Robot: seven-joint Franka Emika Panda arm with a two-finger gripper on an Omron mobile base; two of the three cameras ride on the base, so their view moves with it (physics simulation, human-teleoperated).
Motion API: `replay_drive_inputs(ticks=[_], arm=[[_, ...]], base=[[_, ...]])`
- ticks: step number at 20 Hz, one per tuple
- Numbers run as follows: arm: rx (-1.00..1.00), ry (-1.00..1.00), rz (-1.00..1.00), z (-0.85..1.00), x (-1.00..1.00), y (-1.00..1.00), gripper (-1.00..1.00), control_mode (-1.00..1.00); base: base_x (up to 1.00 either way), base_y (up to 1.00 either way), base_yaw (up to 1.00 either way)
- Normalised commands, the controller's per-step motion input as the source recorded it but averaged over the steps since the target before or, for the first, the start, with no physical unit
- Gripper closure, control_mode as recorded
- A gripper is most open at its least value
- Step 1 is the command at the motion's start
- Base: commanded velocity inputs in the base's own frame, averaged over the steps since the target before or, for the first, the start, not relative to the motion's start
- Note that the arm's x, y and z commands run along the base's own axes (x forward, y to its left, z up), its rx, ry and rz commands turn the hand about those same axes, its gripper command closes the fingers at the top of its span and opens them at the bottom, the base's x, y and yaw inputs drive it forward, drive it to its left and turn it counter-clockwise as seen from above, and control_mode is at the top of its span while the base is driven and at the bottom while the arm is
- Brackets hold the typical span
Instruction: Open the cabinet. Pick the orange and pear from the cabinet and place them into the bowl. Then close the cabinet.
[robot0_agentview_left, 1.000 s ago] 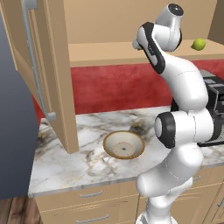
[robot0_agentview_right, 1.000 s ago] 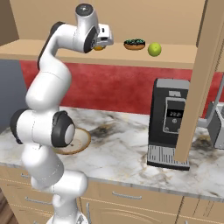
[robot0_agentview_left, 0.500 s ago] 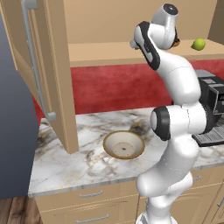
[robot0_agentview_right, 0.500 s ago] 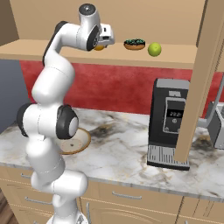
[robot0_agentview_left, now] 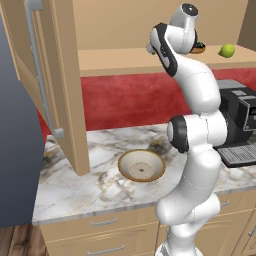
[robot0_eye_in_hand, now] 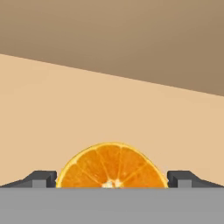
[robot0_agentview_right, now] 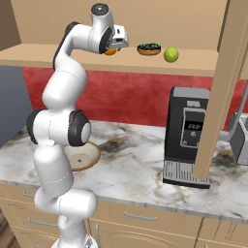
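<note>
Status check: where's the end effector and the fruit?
End effector open, astride orange on cabinet shelf. Pear on shelf. Bowl empty. No obstruction.

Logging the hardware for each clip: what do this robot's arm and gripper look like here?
One glossy white arm of rounded, tube-like segments, with dark grey to black rings and round caps at the joints. No loose cables or printed markings show. In the right base view the hand ends in a white boxy block. The gripper has two small dark grey, blocky fingertips, seen in the hand view.

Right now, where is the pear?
The pear sits on the open cabinet's shelf, at the right end of the fruit row in the right base view, beside the dark-frosted doughnut.
</note>
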Motion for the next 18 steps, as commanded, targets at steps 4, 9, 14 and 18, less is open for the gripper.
replay_drive_inputs(ticks=[4,9,14,18], arm=[[0.0,0.0,0.0,0.0,0.02,0.0,1.0,-1.0],[0.0,0.0,0.0,0.0,0.0,0.0,1.0,-1.0],[0.0,0.0,0.0,0.0,-0.28,-0.06,1.0,-1.0],[0.04,-0.16,0.0,0.13,-0.96,-0.19,1.0,-1.0]], base=[[0.0,0.0,0.0],[0.0,0.0,0.0],[0.0,0.0,0.0],[0.0,0.0,0.0]])
